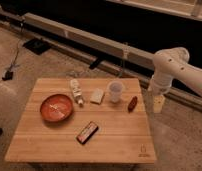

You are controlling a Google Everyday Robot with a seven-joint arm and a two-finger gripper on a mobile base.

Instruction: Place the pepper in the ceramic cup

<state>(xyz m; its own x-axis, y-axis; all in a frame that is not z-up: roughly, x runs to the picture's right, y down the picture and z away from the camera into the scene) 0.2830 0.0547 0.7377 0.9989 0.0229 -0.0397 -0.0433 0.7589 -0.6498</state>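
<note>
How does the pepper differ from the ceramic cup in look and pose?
The pepper is dark red; the ceramic cup is white. The pepper lies flat; the cup stands upright. The pepper is lower and slimmer than the cup. Both rest on the wooden table, close together. The hand hangs off the table, beside the pepper.
</note>
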